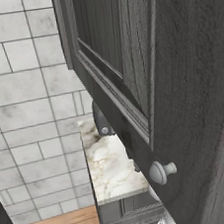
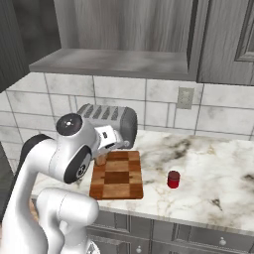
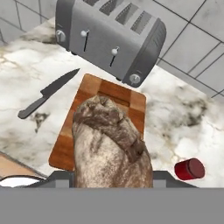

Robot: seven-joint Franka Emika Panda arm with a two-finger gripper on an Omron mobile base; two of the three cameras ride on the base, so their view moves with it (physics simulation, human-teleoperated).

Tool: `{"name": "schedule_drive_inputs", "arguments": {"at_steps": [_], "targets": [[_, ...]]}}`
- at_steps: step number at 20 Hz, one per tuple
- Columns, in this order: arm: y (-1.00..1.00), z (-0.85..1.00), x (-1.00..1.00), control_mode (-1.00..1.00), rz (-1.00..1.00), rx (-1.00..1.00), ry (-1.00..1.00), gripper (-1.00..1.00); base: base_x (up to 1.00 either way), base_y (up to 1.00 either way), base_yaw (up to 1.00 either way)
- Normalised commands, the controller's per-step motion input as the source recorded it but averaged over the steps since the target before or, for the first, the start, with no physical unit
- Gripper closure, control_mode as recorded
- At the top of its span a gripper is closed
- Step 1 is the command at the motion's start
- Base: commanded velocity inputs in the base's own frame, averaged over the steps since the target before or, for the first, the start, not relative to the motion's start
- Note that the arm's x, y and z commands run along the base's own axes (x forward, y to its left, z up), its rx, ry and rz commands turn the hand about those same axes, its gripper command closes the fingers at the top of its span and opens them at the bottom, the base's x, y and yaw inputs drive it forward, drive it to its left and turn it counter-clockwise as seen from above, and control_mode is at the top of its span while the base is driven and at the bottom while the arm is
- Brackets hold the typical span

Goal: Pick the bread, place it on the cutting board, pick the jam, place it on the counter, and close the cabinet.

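Left to right in our hand view: black-handled knife (image 3: 46, 94) on the marbled stone bench (image 3: 183, 122), then the checkered wooden cutting board (image 3: 127, 98). Our fingers grip the chunky brown crusty bread (image 3: 111, 144) just above it, so we're mid-placement. Next: lower and let go. The small red jam jar (image 3: 190, 169) sits on the right.

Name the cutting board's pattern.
Checkered light and dark reddish-brown wood blocks on the cutting board, clearest in the right base view.
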Motion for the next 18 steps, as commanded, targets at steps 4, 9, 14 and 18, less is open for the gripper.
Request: {"name": "schedule_drive_inputs", "arguments": {"at_steps": [4,9,14,18], "targets": [[0.06,-0.47,0.27,-1.0,-0.05,0.0,-0.01,1.0,0.0,0.0,0.0],[0.0,-0.41,0.22,-1.0,-0.06,0.0,-0.03,1.0,0.0,0.0,0.0],[0.0,-0.37,0.23,-1.0,-0.06,0.0,-0.04,1.0,0.0,0.0,0.0],[0.0,-0.41,0.22,-1.0,-0.03,0.03,-0.05,1.0,0.0,0.0,0.0]]}}
